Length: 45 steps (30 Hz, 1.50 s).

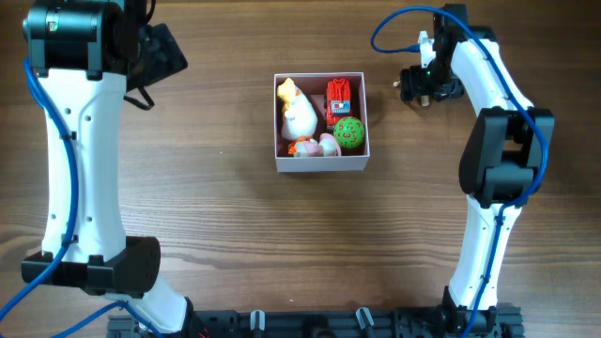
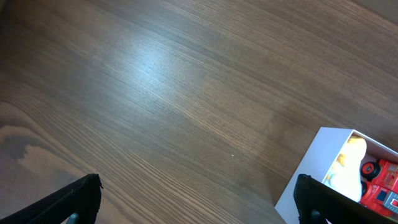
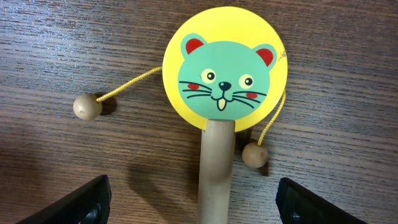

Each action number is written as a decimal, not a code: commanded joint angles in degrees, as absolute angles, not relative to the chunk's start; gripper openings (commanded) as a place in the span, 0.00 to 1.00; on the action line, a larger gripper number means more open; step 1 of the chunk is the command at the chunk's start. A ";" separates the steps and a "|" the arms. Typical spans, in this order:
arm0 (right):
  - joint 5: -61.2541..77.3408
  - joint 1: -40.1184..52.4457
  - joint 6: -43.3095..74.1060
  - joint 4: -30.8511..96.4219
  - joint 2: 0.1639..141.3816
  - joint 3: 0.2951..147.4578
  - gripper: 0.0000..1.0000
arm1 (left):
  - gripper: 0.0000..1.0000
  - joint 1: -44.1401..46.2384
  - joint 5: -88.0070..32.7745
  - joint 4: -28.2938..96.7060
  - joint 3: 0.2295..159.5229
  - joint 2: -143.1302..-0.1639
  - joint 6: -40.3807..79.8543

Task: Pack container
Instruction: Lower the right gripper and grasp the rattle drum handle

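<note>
The container [image 1: 320,164], a white square box with a pink inside, stands in the middle of the table and shows as a corner [image 2: 314,165] in the left wrist view. It holds a white duck [image 1: 299,114], a red truck [image 1: 339,97] and a green ball [image 1: 349,133]. My left gripper [image 1: 167,56] [image 2: 198,186] hangs open over bare wood, left of the box. A yellow rattle drum with a teal cat face [image 3: 224,68] lies under my right gripper [image 1: 414,86] [image 3: 193,186]. Its wooden handle [image 3: 217,168] runs between the open jaws, untouched.
Two wooden beads on yellow strings [image 3: 87,106] [image 3: 255,155] lie beside the drum's disc. Both white arms rise from the table's near edge, left [image 1: 80,169] and right [image 1: 493,188]. A small pink toy [image 1: 321,145] also sits in the box.
</note>
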State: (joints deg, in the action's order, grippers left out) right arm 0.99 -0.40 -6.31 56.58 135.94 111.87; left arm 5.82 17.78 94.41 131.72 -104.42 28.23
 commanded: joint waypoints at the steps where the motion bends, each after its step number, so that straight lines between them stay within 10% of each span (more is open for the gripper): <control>1: -0.01 -0.34 -5.93 56.40 137.49 110.83 0.85 | 1.00 5.67 18.94 94.32 131.98 -105.01 29.21; 16: -0.01 -0.34 -5.87 54.83 137.49 109.16 0.82 | 1.00 5.67 18.94 94.32 131.98 -105.01 29.21; 23: -0.08 -0.34 -4.99 54.24 137.49 109.16 0.44 | 1.00 5.67 18.94 94.32 131.98 -105.01 29.21; 45: -4.54 -0.34 -4.34 54.74 137.47 110.61 0.06 | 1.00 5.67 18.94 94.32 131.98 -105.01 29.21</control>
State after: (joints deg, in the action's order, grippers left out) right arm -2.20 -0.40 -4.38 54.19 135.94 109.95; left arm 5.82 17.78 94.32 131.72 -104.42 28.23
